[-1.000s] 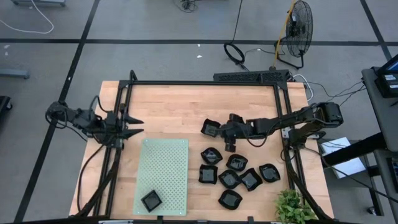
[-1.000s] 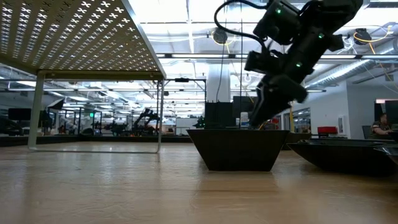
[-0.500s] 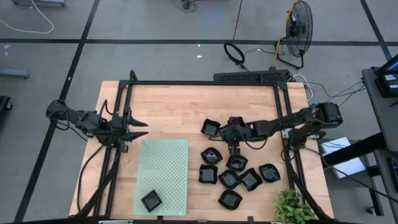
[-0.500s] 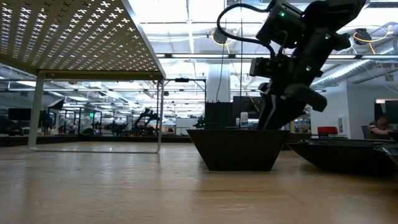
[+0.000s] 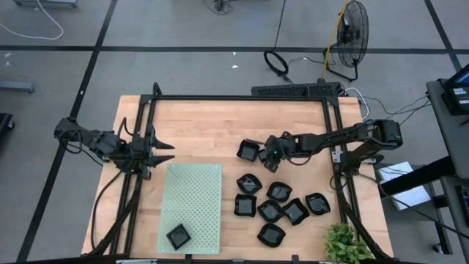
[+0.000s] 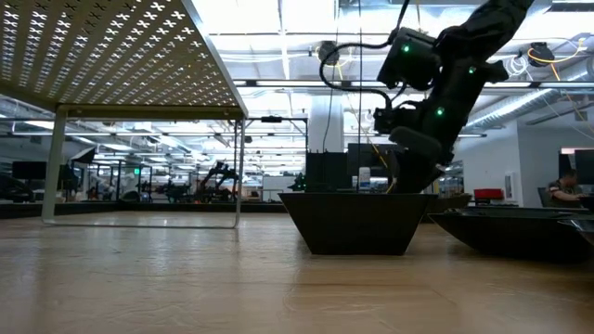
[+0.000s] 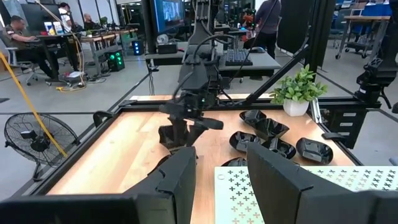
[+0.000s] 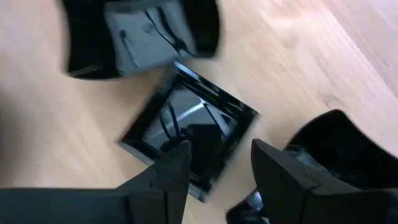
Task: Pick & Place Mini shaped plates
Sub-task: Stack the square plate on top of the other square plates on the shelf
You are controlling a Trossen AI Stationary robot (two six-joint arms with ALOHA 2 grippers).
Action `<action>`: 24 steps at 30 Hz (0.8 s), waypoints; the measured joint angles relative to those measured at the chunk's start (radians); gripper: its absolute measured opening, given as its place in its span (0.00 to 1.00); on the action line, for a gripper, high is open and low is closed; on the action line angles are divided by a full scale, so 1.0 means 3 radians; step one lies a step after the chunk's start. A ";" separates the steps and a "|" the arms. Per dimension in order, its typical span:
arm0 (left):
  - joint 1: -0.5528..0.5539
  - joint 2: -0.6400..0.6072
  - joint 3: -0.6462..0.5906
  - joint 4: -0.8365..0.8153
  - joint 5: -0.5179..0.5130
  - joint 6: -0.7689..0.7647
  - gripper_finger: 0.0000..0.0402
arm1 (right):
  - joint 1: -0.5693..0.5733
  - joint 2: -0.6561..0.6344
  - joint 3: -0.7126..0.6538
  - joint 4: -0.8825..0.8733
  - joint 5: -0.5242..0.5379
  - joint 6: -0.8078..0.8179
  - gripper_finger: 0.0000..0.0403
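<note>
Several glossy black mini shaped plates lie in a cluster on the wooden table's right half. One more rests on the pale green perforated mat. A square plate sits apart, farther back. My right gripper hovers just right of it, slanting down, open. In the right wrist view the square plate lies flat just ahead of the open fingers. My left gripper waits open and level at the table's left, above the mat's far end.
A black metal frame rims the table, with posts on both sides. A potted plant stands at the near right corner. Two more plates lie close to the square one. Bare wood lies between the mat and the plates.
My right gripper has turned a little left from pointing at the near edge, toward the lone square plate. It has shifted a little toward the far edge and rolled about its own axis. Its fingers have stayed open. No plate has moved.
</note>
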 joint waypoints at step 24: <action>0.0000 0.0000 0.0000 0.0000 -0.0001 0.0004 0.37 | -0.0151 0.0047 0.0000 -0.0041 0.0073 0.0523 0.38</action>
